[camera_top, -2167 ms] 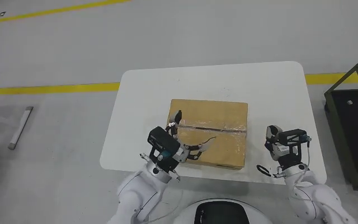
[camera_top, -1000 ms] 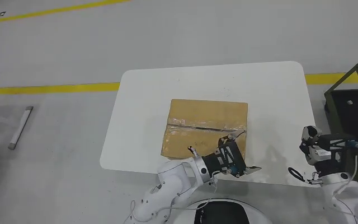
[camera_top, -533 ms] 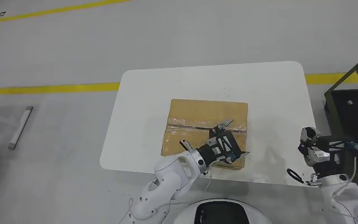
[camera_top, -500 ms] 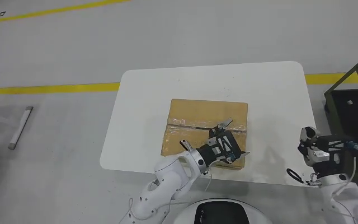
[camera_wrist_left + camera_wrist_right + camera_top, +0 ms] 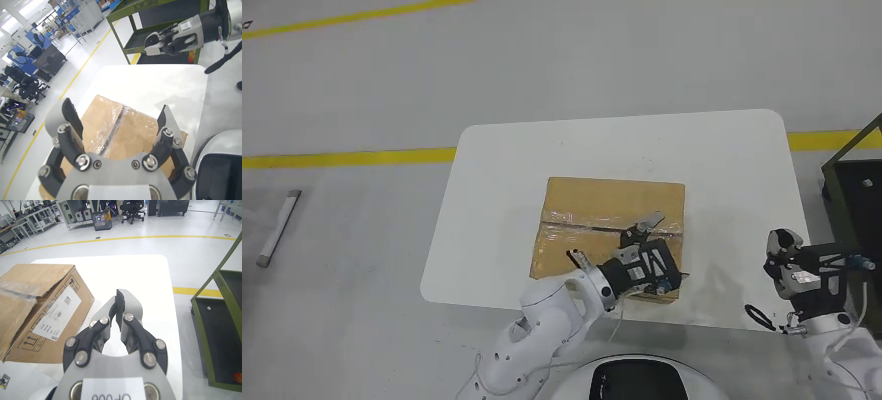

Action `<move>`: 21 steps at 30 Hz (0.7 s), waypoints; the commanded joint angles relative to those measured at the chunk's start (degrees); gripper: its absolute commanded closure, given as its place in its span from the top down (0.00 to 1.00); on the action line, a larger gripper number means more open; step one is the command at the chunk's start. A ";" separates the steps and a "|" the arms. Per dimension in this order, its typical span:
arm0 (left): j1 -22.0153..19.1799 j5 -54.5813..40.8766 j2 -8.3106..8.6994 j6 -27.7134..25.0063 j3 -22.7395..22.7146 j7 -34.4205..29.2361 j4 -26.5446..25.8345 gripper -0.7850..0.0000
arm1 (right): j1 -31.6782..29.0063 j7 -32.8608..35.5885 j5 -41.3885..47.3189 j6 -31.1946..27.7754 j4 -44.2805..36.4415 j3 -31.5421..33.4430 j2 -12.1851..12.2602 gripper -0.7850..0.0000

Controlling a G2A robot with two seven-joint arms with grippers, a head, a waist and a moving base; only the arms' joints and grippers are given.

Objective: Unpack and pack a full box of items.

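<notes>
A brown cardboard box [image 5: 607, 215] lies flat on the white table [image 5: 642, 150], its top seam sealed with clear tape [image 5: 113, 128] that looks wrinkled and partly split. My left gripper [image 5: 657, 250] hangs over the box's near right part, open, with nothing between its fingers [image 5: 116, 109]. The box [image 5: 132, 132] lies just under it. My right gripper [image 5: 783, 246] is off the box's right side, above the table's near right corner, shut and empty [image 5: 118, 296]. From there the labelled end of the box [image 5: 37, 298] faces it, the top flap slightly lifted.
A green cart [image 5: 217, 313] stands on the floor right of the table [image 5: 852, 215]. A yellow floor line [image 5: 342, 157] runs behind the table. A grey bar [image 5: 277, 228] lies on the floor far left. The table's far half is bare.
My left arm swung from the box's left side along its near edge and now sits over its near right part. The right arm drew away to the right, then edged back.
</notes>
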 commanded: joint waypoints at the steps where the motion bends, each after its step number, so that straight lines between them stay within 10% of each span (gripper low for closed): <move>1: -1.04 1.45 -0.07 -1.45 0.39 -2.08 0.87 1.00 | 0.02 0.05 0.06 0.08 -0.13 -0.24 -0.05 0.00; 4: -2.14 1.36 -0.34 -2.28 0.56 -6.04 1.50 0.94 | -0.21 0.03 -0.09 0.23 -0.41 -0.68 -0.15 0.00; 7: -3.04 0.38 -0.71 -2.00 0.56 -10.14 1.60 0.58 | -0.70 -0.19 -0.27 0.35 -0.68 -0.84 -0.23 0.00; 21: -6.95 4.02 -1.38 -9.36 2.58 -20.26 1.82 0.48 | -2.39 -0.89 -0.31 0.57 -1.53 -0.66 -0.57 0.00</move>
